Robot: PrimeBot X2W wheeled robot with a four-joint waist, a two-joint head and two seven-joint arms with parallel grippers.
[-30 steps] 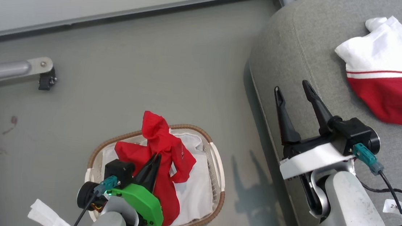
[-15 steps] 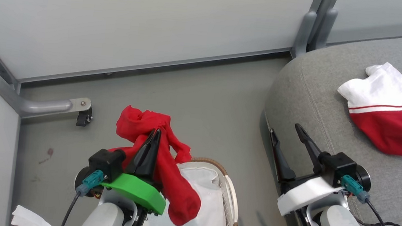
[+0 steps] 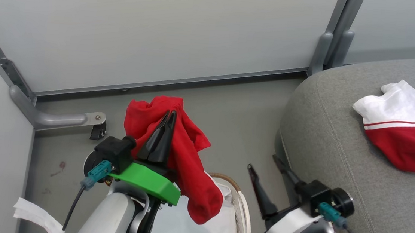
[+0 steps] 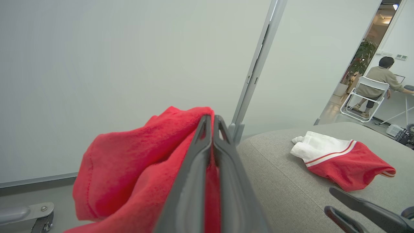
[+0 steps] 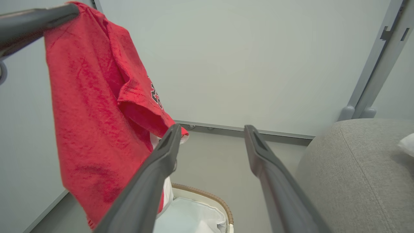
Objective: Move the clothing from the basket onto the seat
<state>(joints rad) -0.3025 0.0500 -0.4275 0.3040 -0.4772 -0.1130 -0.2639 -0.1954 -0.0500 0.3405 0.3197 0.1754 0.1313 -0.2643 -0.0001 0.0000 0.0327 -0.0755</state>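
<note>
Pale partition panels [image 3: 162, 26], grey post [image 3: 336, 30], person [image 4: 383, 75] on white chair [image 4: 372, 84]

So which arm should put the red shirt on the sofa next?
Probably right. The left gripper is shut on the red shirt, which hangs above the basket, so it first needs handing to the right, which can carry it to the seat. The right gripper is open and empty.

open floor [image 3: 243, 134] between basket [image 3: 229, 179] and seat [image 3: 339, 150]; wall panel [image 3: 162, 26] behind.

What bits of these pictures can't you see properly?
- Inside of the basket: head view, behind the hanging red garment, cut by the bottom edge.
- The lettering on that garment: right wrist view, folded into a crease.
- The white-and-red garment on the seat: head view, cut by the right edge.
</note>
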